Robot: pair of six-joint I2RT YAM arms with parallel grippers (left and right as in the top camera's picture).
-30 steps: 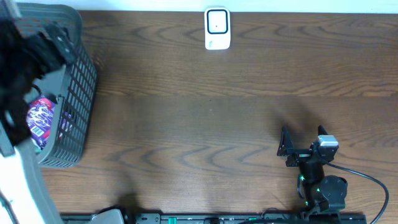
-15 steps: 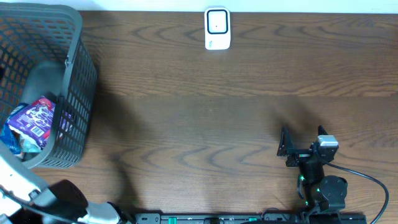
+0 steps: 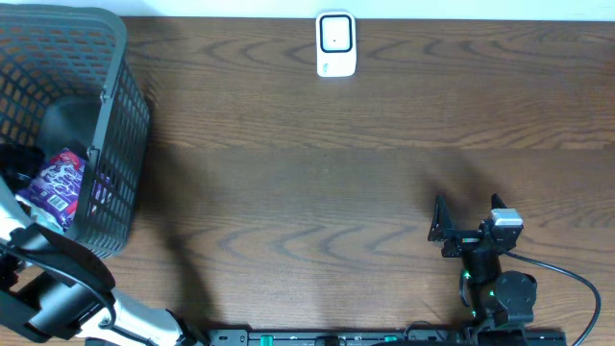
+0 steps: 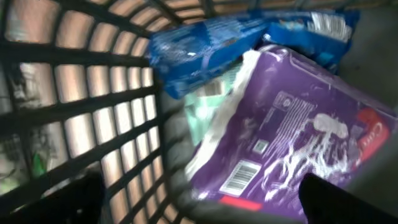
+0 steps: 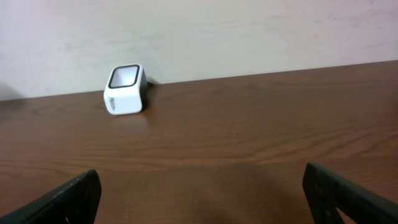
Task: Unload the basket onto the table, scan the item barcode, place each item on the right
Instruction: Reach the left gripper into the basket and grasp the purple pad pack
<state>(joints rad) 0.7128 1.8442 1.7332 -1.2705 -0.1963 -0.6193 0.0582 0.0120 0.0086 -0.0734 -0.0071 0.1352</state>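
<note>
A purple packet (image 4: 292,130) with a white barcode label (image 4: 239,177) lies in the dark mesh basket (image 3: 120,115) at the table's left; it also shows as the purple packet (image 3: 60,183) from above. Blue packets (image 4: 205,43) lie to the left of it. My left gripper (image 4: 205,208) hangs open just over the basket's near rim, with its fingertips (image 4: 68,199) wide apart and the barcode between them, further in. The left arm (image 3: 58,288) reaches in from the lower left. The white scanner (image 3: 335,43) stands at the table's far edge. My right gripper (image 3: 468,213) is open and empty, facing the scanner (image 5: 124,90).
The basket's lattice wall (image 4: 93,106) fills the left of the left wrist view. Bare brown table (image 3: 307,192) stretches between the basket and the right arm. A pale wall (image 5: 249,31) rises behind the scanner.
My left arm swung away from over the basket's back left and now comes in at its near corner. The right arm, the scanner and the packets have not moved.
</note>
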